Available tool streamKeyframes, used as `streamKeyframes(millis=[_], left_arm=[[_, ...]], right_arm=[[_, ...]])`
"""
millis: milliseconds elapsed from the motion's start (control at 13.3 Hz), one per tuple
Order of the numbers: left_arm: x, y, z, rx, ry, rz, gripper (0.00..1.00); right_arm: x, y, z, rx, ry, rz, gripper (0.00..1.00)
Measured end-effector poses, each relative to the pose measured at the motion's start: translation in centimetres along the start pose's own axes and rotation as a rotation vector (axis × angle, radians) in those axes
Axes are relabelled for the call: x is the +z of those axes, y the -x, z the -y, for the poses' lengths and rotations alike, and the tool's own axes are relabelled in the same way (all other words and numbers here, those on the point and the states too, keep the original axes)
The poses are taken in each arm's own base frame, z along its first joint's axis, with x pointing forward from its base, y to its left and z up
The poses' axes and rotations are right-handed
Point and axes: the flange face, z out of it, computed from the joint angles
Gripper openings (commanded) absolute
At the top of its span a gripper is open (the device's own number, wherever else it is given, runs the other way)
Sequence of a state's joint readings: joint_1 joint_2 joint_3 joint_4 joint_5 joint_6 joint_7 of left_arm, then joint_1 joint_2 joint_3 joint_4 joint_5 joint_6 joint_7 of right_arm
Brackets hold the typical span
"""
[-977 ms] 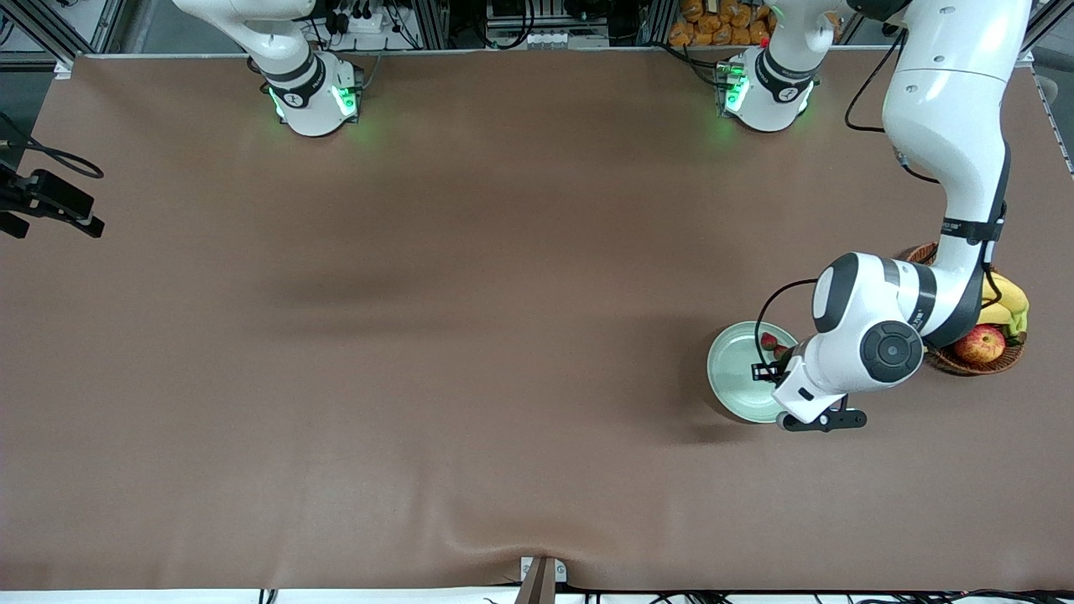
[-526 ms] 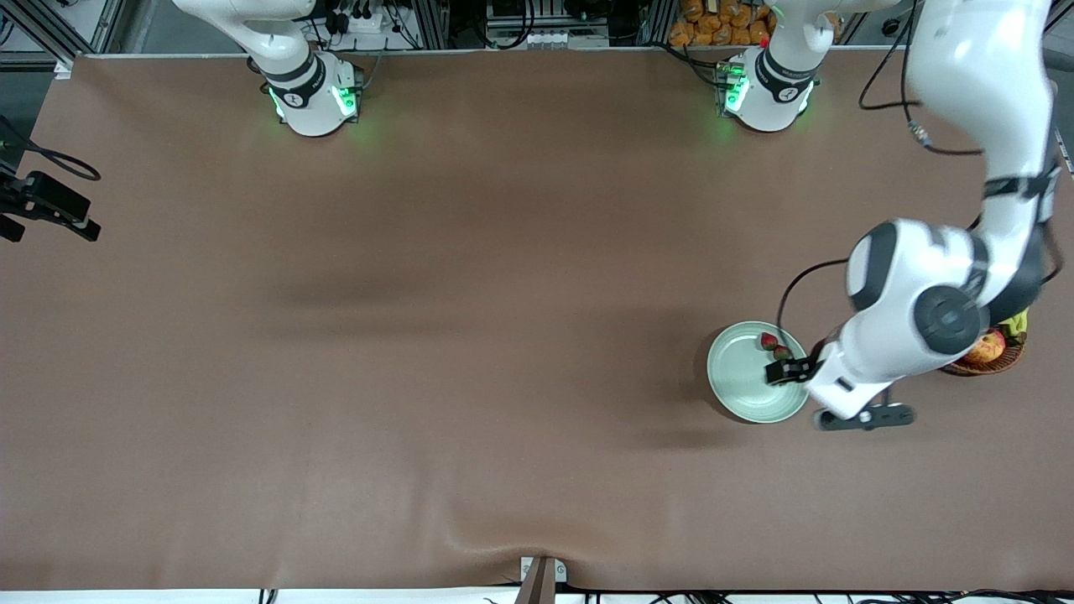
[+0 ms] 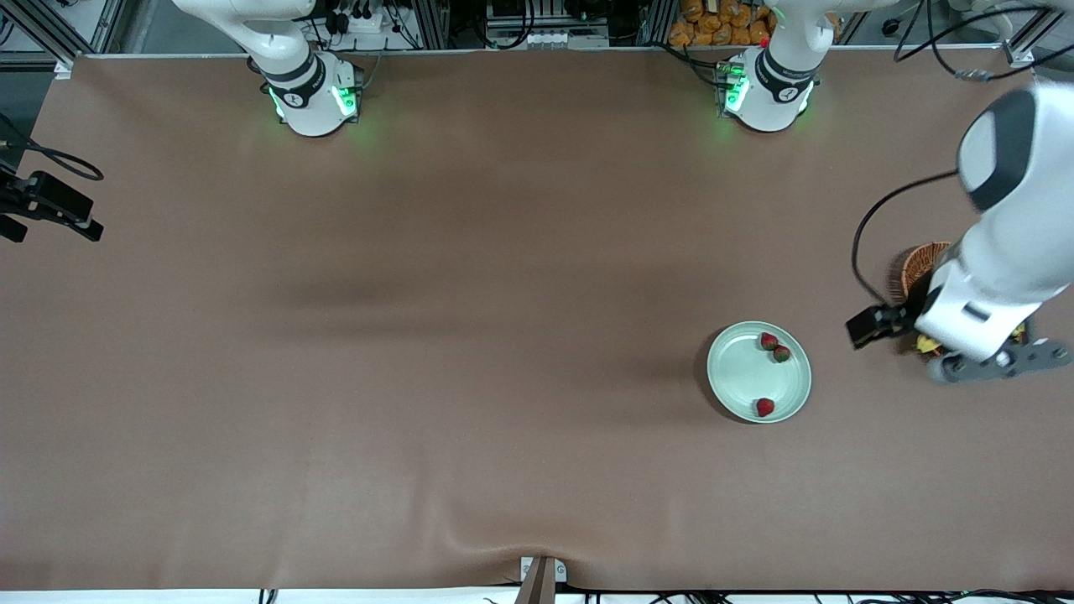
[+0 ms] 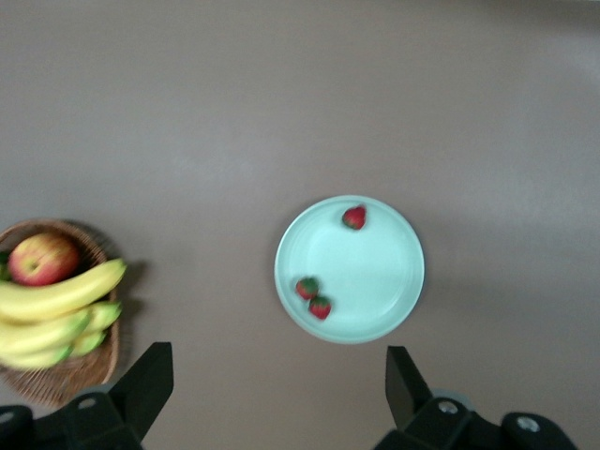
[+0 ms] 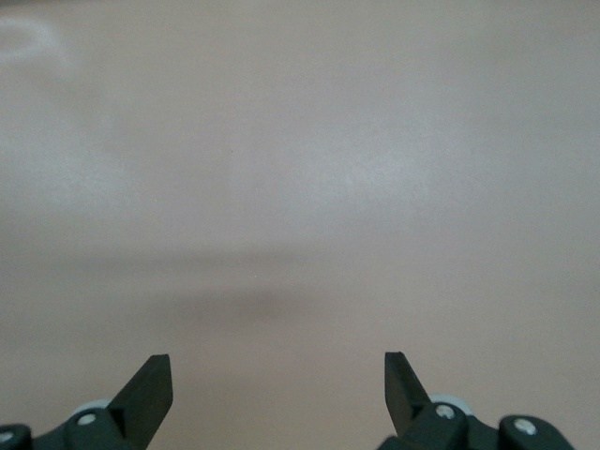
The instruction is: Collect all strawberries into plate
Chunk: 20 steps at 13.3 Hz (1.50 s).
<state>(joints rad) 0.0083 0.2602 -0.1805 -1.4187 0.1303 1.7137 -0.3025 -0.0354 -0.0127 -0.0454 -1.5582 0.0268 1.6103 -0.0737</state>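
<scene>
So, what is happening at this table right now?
All three small red strawberries lie on the round pale mint-green plate, two close together and one apart near the rim. The left gripper is open and empty, up in the air near the brown wicker basket of bananas and a red-yellow apple at the left arm's end of the table. The right gripper is open too, and waits over bare brown table. The collecting looks finished.
</scene>
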Motion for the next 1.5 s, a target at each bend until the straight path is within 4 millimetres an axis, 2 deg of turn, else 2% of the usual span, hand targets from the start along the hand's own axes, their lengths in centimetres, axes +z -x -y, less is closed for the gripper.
streamKeyframes(millis=[301,451,601,826,1127,1503], left_arm=[[-7.7,3.8,3.2,-0.044,-0.017,-0.018,1.00],[-10.3,5.5,4.4,-0.058,-0.025,-0.024,1.00],[-10.9,6.0,5.6,-0.055,-0.017,-0.011,1.00],[-10.6,5.8,6.8,-0.040,0.034,0.008,1.00],[-10.4,6.3,7.1,0.029,0.038,0.016,1.00],[-10.5,8.7,7.2,0.042,0.036,0.009,1.00]], right_arm=[[0.1,0.0,0.0,0.000,0.000,0.002,1.00],[0.1,-0.1,0.0,-0.001,0.000,0.002,1.00],[0.1,-0.1,0.0,-0.001,0.000,0.002,1.00],[0.1,-0.1,0.1,-0.001,0.000,0.002,1.00],[0.1,-0.1,0.1,-0.001,0.000,0.002,1.00],[0.1,-0.1,0.1,-0.001,0.000,0.003,1.00]])
